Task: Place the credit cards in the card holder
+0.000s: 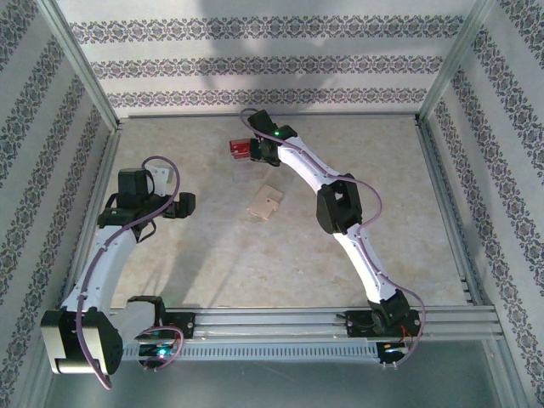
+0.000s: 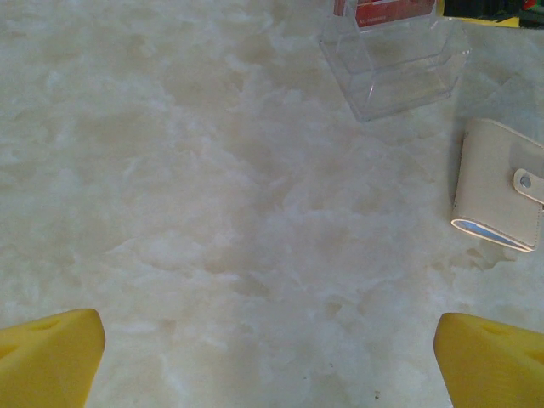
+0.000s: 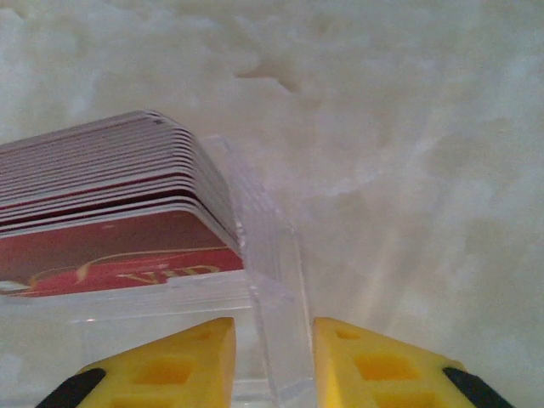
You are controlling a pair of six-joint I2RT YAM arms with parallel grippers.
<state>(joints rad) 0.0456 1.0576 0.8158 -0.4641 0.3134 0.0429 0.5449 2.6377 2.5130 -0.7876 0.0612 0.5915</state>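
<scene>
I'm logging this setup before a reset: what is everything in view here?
cards: one stack, number unclear, red, in the stand
stand: one, clear plastic, far middle of the table
wallet: one, tan, shut, flat, nearer than the stand and apart from it
table: one, pale marbled
patterned walls: three, white and grey, around the table
left pincer: one, yellow-tipped, open, over bare table at left
right pincer: one, yellow-tipped, straddling the stand's wall
</scene>
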